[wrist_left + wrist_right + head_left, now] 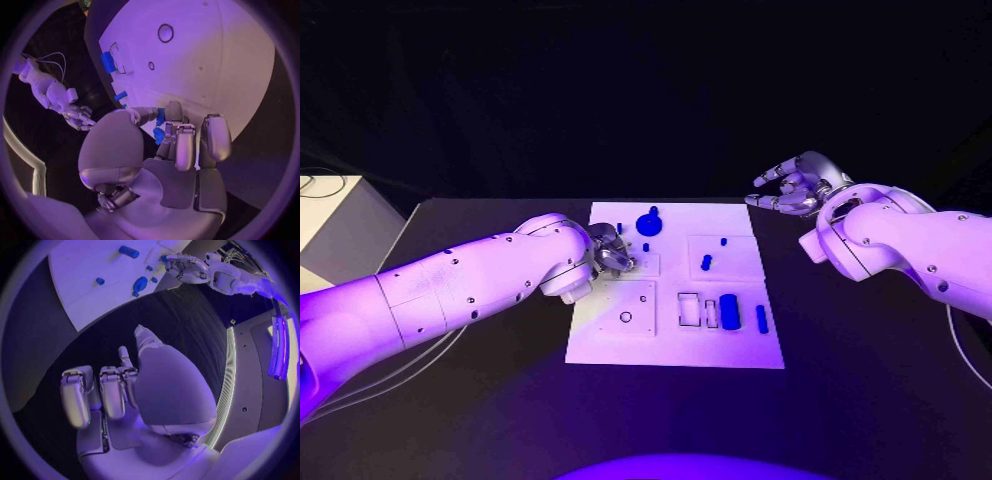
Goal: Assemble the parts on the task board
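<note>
From where I stand, the left hand point(607, 252) is down over the left side of the task board point(625, 345), its fingers point(185, 145) curled close together, and in the left wrist view a small blue part point(160, 135) sits pinched between them and the thumb, right above the white plate. If I judge it right, the step is to seat that piece in a recess, so the hand would do well to keep it square to the board and lower it slowly, not letting go until it sits flush; which slot it is meant for I cannot tell. Moving across, a round blue part point(649, 222) lies near the board's far edge, a small one point(707, 263) stands in the middle panel, and a long blue part point(728, 311) and a thin one point(762, 319) lie by the rectangular cut-outs on the near right. Farther right, off the board and over the black table point(877, 380), the right hand point(795, 184) is raised with fingers loosely curled and apart, holding nothing; best it keeps clear.
</note>
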Robot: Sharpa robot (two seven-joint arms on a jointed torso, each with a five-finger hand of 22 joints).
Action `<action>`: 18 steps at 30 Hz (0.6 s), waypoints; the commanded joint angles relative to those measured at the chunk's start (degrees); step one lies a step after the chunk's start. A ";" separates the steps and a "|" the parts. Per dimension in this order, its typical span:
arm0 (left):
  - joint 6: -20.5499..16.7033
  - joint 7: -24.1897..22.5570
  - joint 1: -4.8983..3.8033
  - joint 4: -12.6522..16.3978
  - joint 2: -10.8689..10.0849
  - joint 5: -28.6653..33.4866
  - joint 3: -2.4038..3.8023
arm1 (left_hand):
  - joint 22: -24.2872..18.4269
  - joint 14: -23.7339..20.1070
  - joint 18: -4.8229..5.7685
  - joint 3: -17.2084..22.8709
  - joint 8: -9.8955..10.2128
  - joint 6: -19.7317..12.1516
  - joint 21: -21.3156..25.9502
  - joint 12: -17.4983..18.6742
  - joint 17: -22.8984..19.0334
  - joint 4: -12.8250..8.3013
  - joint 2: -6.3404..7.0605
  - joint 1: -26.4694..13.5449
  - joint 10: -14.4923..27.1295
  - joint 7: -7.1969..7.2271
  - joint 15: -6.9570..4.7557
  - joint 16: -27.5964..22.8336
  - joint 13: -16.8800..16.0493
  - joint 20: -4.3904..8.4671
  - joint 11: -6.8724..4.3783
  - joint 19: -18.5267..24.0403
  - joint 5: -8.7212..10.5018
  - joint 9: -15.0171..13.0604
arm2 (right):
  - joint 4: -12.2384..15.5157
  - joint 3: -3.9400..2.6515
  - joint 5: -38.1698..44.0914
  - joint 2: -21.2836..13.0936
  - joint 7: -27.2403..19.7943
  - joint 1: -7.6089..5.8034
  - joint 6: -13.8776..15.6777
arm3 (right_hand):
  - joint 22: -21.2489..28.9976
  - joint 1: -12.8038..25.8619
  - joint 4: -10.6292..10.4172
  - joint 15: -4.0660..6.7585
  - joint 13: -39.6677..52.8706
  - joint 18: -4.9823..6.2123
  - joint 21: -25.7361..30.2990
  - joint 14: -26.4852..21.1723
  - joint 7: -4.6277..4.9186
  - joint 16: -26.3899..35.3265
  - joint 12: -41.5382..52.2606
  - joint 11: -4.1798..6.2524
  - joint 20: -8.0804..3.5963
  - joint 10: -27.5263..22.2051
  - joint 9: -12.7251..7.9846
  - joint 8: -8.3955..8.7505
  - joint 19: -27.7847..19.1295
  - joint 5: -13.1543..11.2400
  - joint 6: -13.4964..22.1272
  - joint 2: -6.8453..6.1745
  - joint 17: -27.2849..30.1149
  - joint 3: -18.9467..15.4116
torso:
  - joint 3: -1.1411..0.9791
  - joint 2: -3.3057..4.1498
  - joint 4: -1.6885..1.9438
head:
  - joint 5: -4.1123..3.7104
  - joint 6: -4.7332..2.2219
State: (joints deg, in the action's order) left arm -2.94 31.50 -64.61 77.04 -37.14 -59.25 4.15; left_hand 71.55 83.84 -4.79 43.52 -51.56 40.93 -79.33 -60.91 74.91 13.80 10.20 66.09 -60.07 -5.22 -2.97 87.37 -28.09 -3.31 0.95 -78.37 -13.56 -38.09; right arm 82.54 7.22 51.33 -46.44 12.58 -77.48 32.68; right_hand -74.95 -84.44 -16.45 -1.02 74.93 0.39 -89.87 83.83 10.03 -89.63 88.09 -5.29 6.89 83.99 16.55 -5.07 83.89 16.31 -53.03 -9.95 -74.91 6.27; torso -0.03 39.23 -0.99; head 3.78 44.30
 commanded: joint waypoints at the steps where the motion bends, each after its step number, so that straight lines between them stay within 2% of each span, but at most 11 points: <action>1: 0.61 -1.00 0.00 0.63 -0.02 2.77 0.32 | -0.19 3.96 0.24 11.90 -0.24 0.00 0.28 0.08 9.81 -11.73 -0.19 -0.60 0.41 -0.16 0.41 -0.35 0.10 0.08 -0.04 0.55 -0.13 -0.01 | 0.07 -0.01 0.25 -0.08 0.06 0.08 -0.98 | -15.05 0.45 -0.01 0.06 13.24 -0.39 -0.13 5.71 0.08 0.24 -0.14 0.03 -0.04 4.06 0.06 -0.19 6.11 0.39 0.37 -0.06 -13.16 0.32 | -0.04 -0.03 0.05 | -0.01 -0.09; 4: 0.70 -1.05 -0.01 0.89 -0.26 2.99 0.80 | -0.36 3.93 0.19 12.09 -0.27 0.05 0.38 0.06 9.75 -12.00 -0.25 -0.67 0.41 -0.17 0.42 -0.38 0.10 0.05 -0.03 0.70 -0.11 0.03 | 0.04 -0.01 0.25 -0.08 0.11 0.12 -1.05 | -15.05 0.44 0.00 0.06 13.24 -0.39 -0.13 5.70 0.07 0.25 -0.13 0.03 -0.04 4.06 0.06 -0.20 6.11 0.48 0.37 -0.08 -13.13 0.34 | -0.04 -0.03 0.07 | -0.02 -0.17; 12: 0.92 -1.39 -0.04 0.81 -1.00 4.35 3.11 | -1.32 3.73 -0.04 12.73 -0.15 0.11 0.95 0.14 9.40 -12.72 -0.68 -0.84 0.71 -0.25 0.49 -0.57 0.16 -0.10 0.06 1.53 0.19 0.29 | -0.07 -0.01 0.25 -0.07 0.18 0.24 -1.14 | -15.05 0.44 0.00 0.06 13.24 -0.39 -0.13 5.70 0.07 0.25 -0.13 0.03 -0.04 4.06 0.06 -0.20 6.11 0.48 0.37 -0.08 -13.13 0.34 | -0.06 0.00 0.02 | 0.09 -0.29; 14: 1.64 -1.46 -0.06 0.54 -1.14 4.86 3.66 | -1.66 3.62 -0.13 12.86 -0.01 0.09 1.16 0.22 9.20 -12.90 -0.86 -0.95 0.89 -0.28 0.54 -0.68 0.20 -0.17 0.11 1.85 0.36 0.44 | -0.09 -0.01 0.25 -0.07 0.20 0.27 -1.18 | -15.05 0.44 0.00 0.06 13.24 -0.39 -0.13 5.70 0.07 0.25 -0.13 0.03 -0.04 4.06 0.06 -0.20 6.11 0.48 0.37 -0.08 -13.13 0.34 | -0.06 0.00 -0.02 | 0.13 -0.32; 15: 2.92 -1.50 -0.08 0.15 -1.24 5.52 4.17 | -2.19 3.40 -0.27 12.92 0.25 -0.01 1.50 0.34 8.82 -13.07 -1.16 -1.16 1.16 -0.33 0.62 -0.90 0.27 -0.26 0.18 2.34 0.58 0.67 | -0.11 0.00 0.25 -0.08 0.21 0.29 -1.22 | -15.05 0.44 0.00 0.06 13.24 -0.39 -0.13 5.70 0.07 0.25 -0.13 0.03 -0.04 4.06 0.06 -0.20 6.11 0.48 0.37 -0.08 -13.13 0.34 | -0.06 0.01 -0.03 | 0.09 -0.29; 18: 5.88 -1.57 -0.16 -0.71 -1.38 7.19 4.79 | -2.91 2.85 -0.46 12.89 0.88 -0.27 1.99 0.63 7.86 -13.35 -1.95 -1.67 1.73 -0.53 0.83 -1.43 0.41 -0.45 0.36 3.13 0.87 1.18 | -0.13 0.00 0.23 -0.07 0.12 0.31 -1.34 | -15.05 0.42 0.02 0.07 13.28 -0.39 -0.13 5.71 0.07 0.24 -0.09 0.04 -0.04 4.10 0.07 -0.21 6.11 0.63 0.37 -0.12 -13.17 0.36 | -0.04 0.02 -0.04 | -0.01 -0.28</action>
State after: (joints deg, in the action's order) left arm -1.41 30.90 -64.72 76.60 -38.51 -55.15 8.86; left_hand 68.66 83.87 -4.80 44.42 -50.88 40.63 -77.59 -60.56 74.91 12.86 8.94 64.03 -58.62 -5.52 -2.50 86.16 -27.72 -3.83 1.36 -75.39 -12.86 -36.98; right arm 82.41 7.23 51.32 -46.49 12.86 -77.22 32.32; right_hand -74.93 -84.44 -16.45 -1.02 74.94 0.39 -89.87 83.83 10.03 -89.63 88.09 -5.29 6.89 83.99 16.53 -5.07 83.89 16.63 -53.03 -9.95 -74.91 6.27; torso -0.08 39.23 -0.98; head 3.89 43.98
